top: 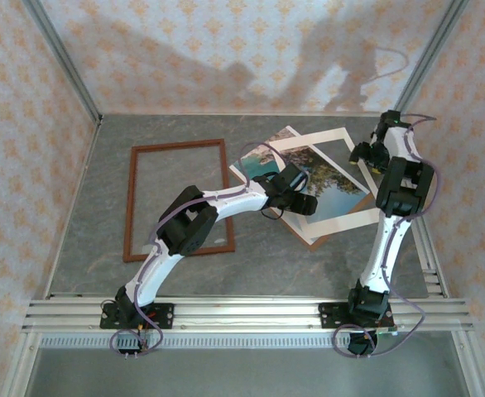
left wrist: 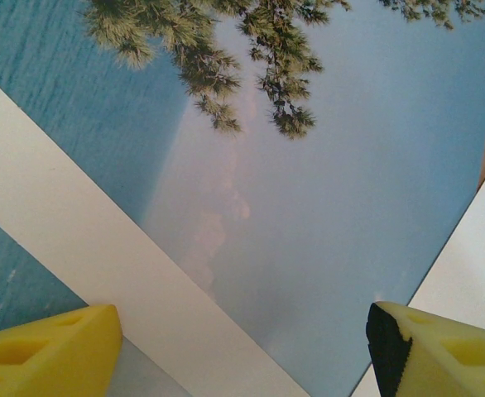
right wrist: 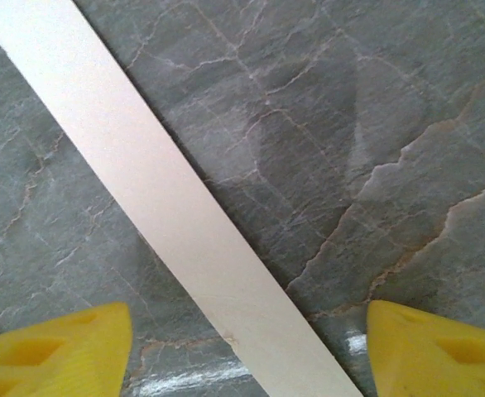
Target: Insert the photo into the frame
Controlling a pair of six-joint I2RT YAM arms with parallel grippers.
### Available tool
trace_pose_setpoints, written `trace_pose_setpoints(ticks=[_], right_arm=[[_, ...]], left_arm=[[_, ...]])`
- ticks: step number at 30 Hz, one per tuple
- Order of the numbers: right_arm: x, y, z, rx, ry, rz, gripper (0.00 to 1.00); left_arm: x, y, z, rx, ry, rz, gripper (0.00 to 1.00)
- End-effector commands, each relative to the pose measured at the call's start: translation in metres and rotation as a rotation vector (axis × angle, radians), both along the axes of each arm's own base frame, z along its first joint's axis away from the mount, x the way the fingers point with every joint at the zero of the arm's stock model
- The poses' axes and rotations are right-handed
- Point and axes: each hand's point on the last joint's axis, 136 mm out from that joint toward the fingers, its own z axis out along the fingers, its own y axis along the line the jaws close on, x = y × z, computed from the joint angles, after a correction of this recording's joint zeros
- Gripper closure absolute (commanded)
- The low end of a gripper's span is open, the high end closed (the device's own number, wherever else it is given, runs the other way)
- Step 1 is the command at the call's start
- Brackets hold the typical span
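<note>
**Item:** large rectangular coastal print, turquoise sea and dark pine, cream-bordered (top: pixel 333 178).

**Location:** flat on the grey marble-patterned table (top: pixel 267 265), right of centre and skewed. It lies near the thin reddish-brown wooden picture frame (top: pixel 176 145) but clear of it; the frame lies to the left with bare table inside it.

**Handling (a judgement):** a light, thin sheet, probably flexible and easily creased. The surface looks smooth, so it is likely to slide rather than lift. Lying flat, it gives no face to pinch, and the cream border at an edge or corner looks the safest hold (fingers kept off the picture itself).

**Left gripper (top: pixel 299 201):** over the print's near-left part, yellow fingers (left wrist: pixel 48 347) spread wide and holding nothing. Pine branches and a diagonal cream strip lie beneath it.

**Right gripper (top: pixel 367 153):** at the right side of a separate cream mat lying over the print, fingers (right wrist: pixel 52 347) spread to either side of the mat's border strip (right wrist: pixel 168 215), with table showing on both sides of the strip. Nothing is pinched, and whether the fingers touch the strip cannot be told.
</note>
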Motion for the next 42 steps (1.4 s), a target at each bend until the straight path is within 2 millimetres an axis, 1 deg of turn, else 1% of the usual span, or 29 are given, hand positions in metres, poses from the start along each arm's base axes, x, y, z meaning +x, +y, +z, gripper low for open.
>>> trace_pose_setpoints(ticks=[1, 9, 13, 17, 20, 29, 31, 36, 40, 42], right_arm=[[-0.025, 0.048, -0.007, 0.176, 0.087, 0.052, 0.33], [-0.033, 0.048, 0.002, 0.159, 0.092, 0.064, 0.47], [-0.038, 0.046, 0.001, 0.119, 0.113, 0.079, 0.51], [-0.042, 0.038, -0.003, 0.033, 0.139, 0.085, 0.51], [-0.041, 0.031, -0.004, -0.064, 0.148, 0.093, 0.52], [-0.032, 0.03, -0.011, -0.262, 0.177, 0.159, 0.53], [-0.031, 0.031, -0.012, -0.283, 0.186, 0.176, 0.53], [-0.028, 0.034, -0.013, -0.295, 0.189, 0.2, 0.47], [-0.024, 0.035, -0.009, -0.285, 0.175, 0.199, 0.48], [-0.021, 0.034, -0.004, -0.275, 0.159, 0.187, 0.5]], left_arm=[[-0.003, 0.013, -0.02, 0.053, 0.036, 0.007, 0.21], [-0.001, 0.013, -0.019, 0.045, 0.037, 0.007, 0.21], [-0.001, 0.012, -0.019, 0.038, 0.042, 0.006, 0.21], [-0.001, 0.012, -0.021, 0.04, 0.043, 0.005, 0.21], [-0.001, 0.012, -0.021, 0.039, 0.043, 0.003, 0.21], [-0.002, 0.013, -0.023, 0.04, 0.05, 0.004, 0.21], [-0.002, 0.014, -0.024, 0.044, 0.05, 0.006, 0.21], [-0.003, 0.015, -0.025, 0.049, 0.053, 0.007, 0.21], [-0.002, 0.015, -0.024, 0.051, 0.052, 0.008, 0.21], [-0.001, 0.016, -0.022, 0.049, 0.049, 0.009, 0.21]])
